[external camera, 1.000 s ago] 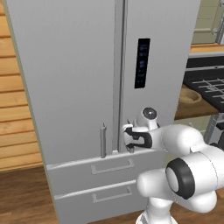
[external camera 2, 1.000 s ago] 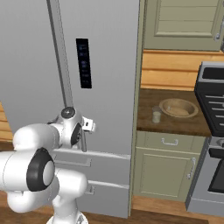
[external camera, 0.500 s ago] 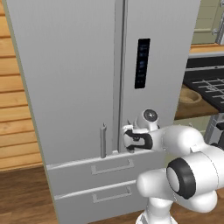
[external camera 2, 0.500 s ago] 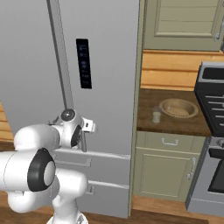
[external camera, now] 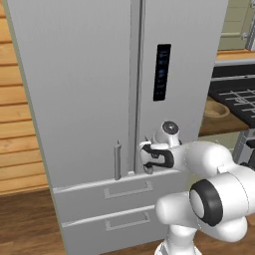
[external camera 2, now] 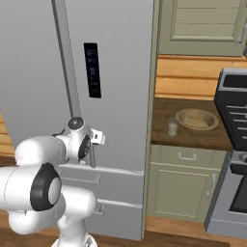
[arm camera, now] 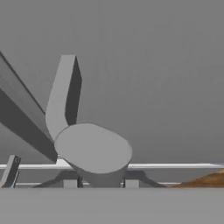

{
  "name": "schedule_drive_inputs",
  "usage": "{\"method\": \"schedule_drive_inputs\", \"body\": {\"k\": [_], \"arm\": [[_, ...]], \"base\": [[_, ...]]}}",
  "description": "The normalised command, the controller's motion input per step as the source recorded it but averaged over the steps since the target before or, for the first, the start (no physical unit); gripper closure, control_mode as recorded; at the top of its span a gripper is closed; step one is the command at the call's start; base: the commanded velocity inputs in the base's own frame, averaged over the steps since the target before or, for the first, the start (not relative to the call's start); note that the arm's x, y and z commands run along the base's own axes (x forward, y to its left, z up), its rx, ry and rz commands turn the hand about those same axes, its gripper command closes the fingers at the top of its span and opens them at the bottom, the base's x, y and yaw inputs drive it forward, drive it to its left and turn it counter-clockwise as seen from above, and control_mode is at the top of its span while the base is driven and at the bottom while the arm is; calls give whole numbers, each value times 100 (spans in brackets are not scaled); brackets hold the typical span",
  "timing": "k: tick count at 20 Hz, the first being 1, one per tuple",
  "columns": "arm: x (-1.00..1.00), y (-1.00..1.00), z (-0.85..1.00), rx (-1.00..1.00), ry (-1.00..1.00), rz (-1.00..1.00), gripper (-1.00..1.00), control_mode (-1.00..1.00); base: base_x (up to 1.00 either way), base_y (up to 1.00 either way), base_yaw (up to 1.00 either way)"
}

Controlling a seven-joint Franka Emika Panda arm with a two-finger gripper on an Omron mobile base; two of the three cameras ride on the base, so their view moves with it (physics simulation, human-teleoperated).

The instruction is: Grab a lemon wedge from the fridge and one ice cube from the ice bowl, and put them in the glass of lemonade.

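Fridge [external camera: 89,99], tall light-grey unit with vertical bar handles and two lower drawers, stands closed right in front of the robot, so any lemon wedge would be inside, hidden. Door likely heavy and stiff on its hinge; rigid metal-look bar is the place to take hold, around the middle of the bar where the arm already is, pulling outward in an arc. Smooth bar could slip if grip is shallow. Pincer [external camera: 148,160] sits around the middle of the right door's grey vertical bar handle [arm camera: 61,96], just above the top drawer line. In the hand view the handle's rounded upper end sits close up between the dark finger tips [arm camera: 70,183]. Jaws look partly drawn in around that bar, but whether they are clenched firm on it or not quite touching, cannot tell from these pictures. Round tan-beige ice bowl [external camera 2: 196,118] and small clear glass of pale lemonade [external camera 2: 172,127] sit just beside each other on the brown surface [external camera 2: 193,137] to the right of the fridge, well apart from the arm, untouched.
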Motion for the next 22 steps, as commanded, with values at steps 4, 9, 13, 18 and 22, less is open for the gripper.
{"method": "schedule_drive_inputs", "body": {"k": [4, 9, 13, 18, 22], "arm": [[1, 0, -57, 0, -24, 0, 100, -100], [3, -16, -6, 0, -2, 0, 100, -100], [-4, -56, 9, 0, 9, -3, 100, -100], [-26, -64, 0, 1, 0, -7, 100, -100], [-29, -63, 0, 2, 0, -7, 100, -100]], "base": [[0, 0, 0], [0, 0, 0], [0, 0, 0], [0, 0, 0], [0, 0, 0]]}}
